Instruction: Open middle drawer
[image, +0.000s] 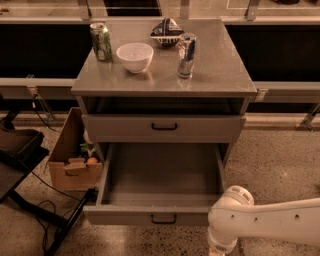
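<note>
The middle drawer (162, 175) is pulled far out of the grey cabinet, showing a wide, plain, empty grey box. Its front panel with a small black bar handle (163, 218) is near the bottom of the view. Above it the top drawer (164, 127) is closed. The lowest drawer is hidden under the open one. My white arm (260, 225) comes in from the lower right, and its rounded joint sits just right of the open drawer's front corner. The gripper is out of view below the bottom edge.
On the cabinet top (220, 70) stand a green can (101, 41), a white bowl (134, 56), a silver-blue can (186, 55) and a dark bag (167, 30). A cardboard box (72, 160) sits on the floor at the left, next to a black stand and cables (30, 200).
</note>
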